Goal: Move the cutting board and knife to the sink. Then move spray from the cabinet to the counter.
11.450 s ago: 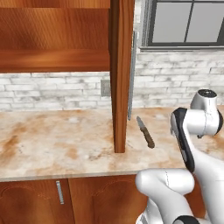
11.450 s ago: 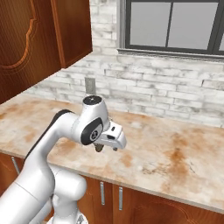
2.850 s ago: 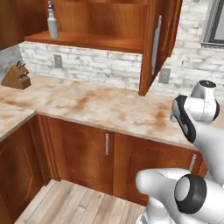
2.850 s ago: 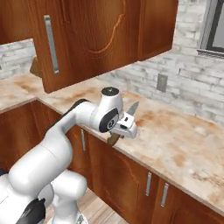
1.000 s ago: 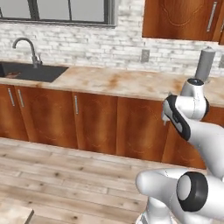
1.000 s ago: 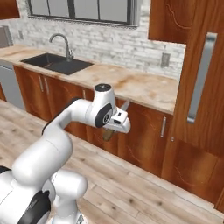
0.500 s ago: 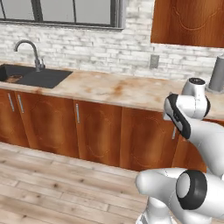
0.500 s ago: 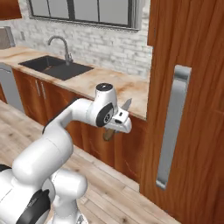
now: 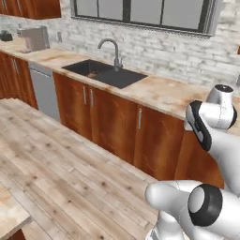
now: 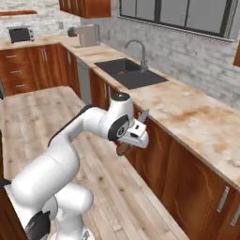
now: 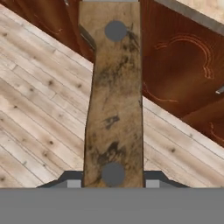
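knife [image 11: 114,109]: brown riveted wooden handle clamped between the fingers [image 11: 70,181], carried above the plank floor [image 9: 61,164] beside low cabinets [image 10: 154,159]. sink [image 9: 105,72]: set in the countertop [image 10: 187,112], well apart, with faucet [image 9: 111,49].

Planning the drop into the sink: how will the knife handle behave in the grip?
The knife looks stiff: its wooden handle runs straight from the tool. It may pivot, being gripped near one end. The flat sides probably won't roll.

One sink [image 9: 104,73], one faucet [image 9: 112,50], one held knife [image 11: 114,105], perhaps one toaster [image 9: 35,38].
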Controlling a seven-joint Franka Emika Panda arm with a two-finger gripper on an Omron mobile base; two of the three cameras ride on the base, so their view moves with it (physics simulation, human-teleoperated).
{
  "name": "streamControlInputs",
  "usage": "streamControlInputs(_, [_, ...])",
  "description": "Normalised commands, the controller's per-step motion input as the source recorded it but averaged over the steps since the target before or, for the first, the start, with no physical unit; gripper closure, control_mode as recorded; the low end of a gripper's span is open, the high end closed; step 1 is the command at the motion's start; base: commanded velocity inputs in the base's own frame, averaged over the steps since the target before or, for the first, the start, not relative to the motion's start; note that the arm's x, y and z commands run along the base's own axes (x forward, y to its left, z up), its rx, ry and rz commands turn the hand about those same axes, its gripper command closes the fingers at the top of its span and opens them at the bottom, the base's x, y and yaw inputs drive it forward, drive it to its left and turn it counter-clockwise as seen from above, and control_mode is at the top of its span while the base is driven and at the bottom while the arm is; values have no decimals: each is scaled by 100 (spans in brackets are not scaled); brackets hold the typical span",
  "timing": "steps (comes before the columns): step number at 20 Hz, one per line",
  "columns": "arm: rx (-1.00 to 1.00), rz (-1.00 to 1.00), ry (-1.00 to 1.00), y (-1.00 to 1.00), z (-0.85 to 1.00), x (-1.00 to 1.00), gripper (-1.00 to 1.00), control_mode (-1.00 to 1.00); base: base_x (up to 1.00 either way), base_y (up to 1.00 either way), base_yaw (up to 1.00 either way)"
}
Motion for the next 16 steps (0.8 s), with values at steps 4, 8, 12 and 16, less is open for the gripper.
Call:
streamControlInputs(4, [0, 0, 0, 0, 0, 0, 100, 100, 39, -1, 80])
streamControlInputs(8, [0, 0, 0, 0, 0, 0, 100, 100, 59, 0, 61])
streamControlInputs(12, [0, 0, 0, 0, 0, 0, 100, 100, 69, -13, 38])
streamControlInputs(16, [0, 0, 0, 0, 0, 0, 100, 100, 72, -25, 20])
